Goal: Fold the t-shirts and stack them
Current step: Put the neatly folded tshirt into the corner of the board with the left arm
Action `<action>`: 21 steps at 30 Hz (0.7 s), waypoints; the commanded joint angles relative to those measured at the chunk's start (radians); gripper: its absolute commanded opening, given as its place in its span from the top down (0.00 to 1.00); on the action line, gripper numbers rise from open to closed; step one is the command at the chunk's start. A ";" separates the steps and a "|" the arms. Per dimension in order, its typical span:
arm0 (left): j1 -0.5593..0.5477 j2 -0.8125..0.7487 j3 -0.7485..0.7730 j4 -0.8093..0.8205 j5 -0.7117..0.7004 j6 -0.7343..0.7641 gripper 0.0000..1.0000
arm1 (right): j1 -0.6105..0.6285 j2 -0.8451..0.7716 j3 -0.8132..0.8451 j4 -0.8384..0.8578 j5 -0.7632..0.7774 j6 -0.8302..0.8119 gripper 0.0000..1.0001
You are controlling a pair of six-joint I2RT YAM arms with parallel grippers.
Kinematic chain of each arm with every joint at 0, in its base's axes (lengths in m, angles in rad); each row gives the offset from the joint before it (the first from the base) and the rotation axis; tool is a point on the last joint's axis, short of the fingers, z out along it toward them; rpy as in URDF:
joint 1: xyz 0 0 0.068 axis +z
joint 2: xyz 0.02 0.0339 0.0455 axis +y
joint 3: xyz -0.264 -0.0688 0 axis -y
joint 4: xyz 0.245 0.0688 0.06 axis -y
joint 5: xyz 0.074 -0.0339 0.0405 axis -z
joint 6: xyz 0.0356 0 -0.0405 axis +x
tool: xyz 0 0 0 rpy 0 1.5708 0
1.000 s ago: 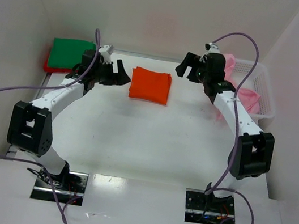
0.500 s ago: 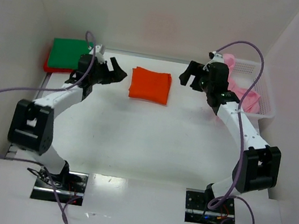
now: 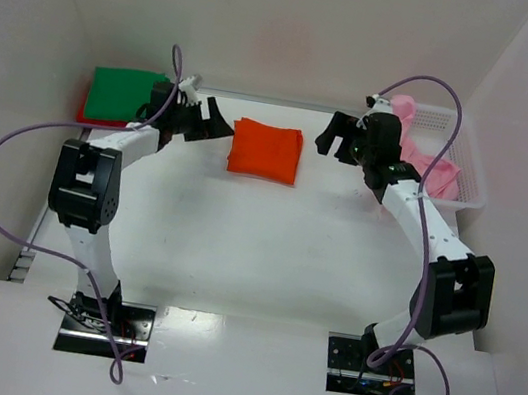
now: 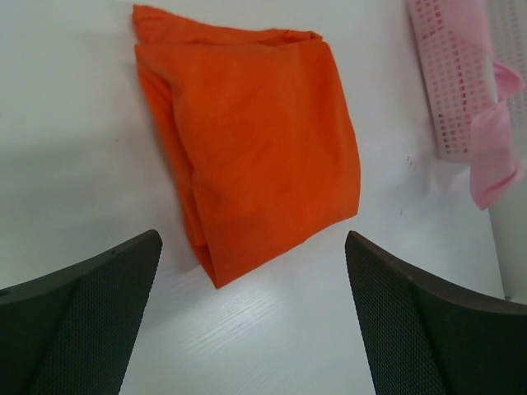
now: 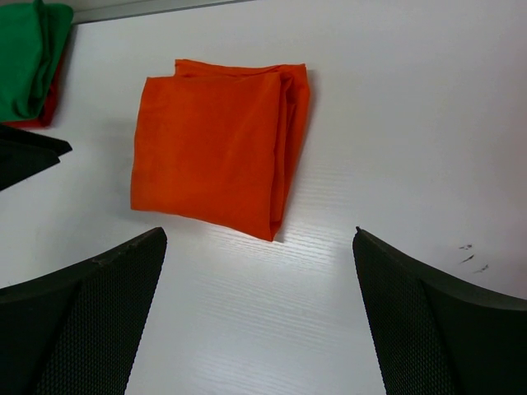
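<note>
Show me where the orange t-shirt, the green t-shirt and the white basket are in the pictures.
orange t-shirt (image 3: 265, 150), top view, middle of the folded cloth.
green t-shirt (image 3: 117, 94), top view, middle of its upper face.
white basket (image 3: 472, 164), top view, on its far-right lattice wall.

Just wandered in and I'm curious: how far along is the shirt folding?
Done: green shirt folded atop a red shirt, far left. In hand: the orange shirt lies folded between the open left pincer and right pincer, not yet stacked. Left: the pink shirt, bunched in the basket.
</note>
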 commanded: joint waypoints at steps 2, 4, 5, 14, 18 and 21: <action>0.012 0.080 0.083 -0.048 0.113 0.058 0.00 | 0.005 0.028 0.056 -0.005 0.037 -0.027 0.01; 0.012 0.093 0.093 -0.048 0.113 0.058 0.00 | 0.005 0.039 0.067 -0.005 0.037 -0.027 0.01; 0.012 0.103 0.093 -0.048 0.113 0.058 0.00 | 0.005 0.039 0.076 -0.005 0.046 -0.027 0.01; 0.021 0.180 0.134 -0.039 0.115 0.037 0.00 | 0.005 0.094 0.085 -0.014 0.046 -0.036 0.01; 0.021 0.214 0.152 -0.028 0.115 0.015 0.00 | 0.005 0.130 0.094 -0.014 0.026 -0.017 0.01; 0.021 0.237 0.168 -0.028 0.099 -0.020 0.00 | 0.005 0.163 0.106 -0.014 0.026 -0.016 0.01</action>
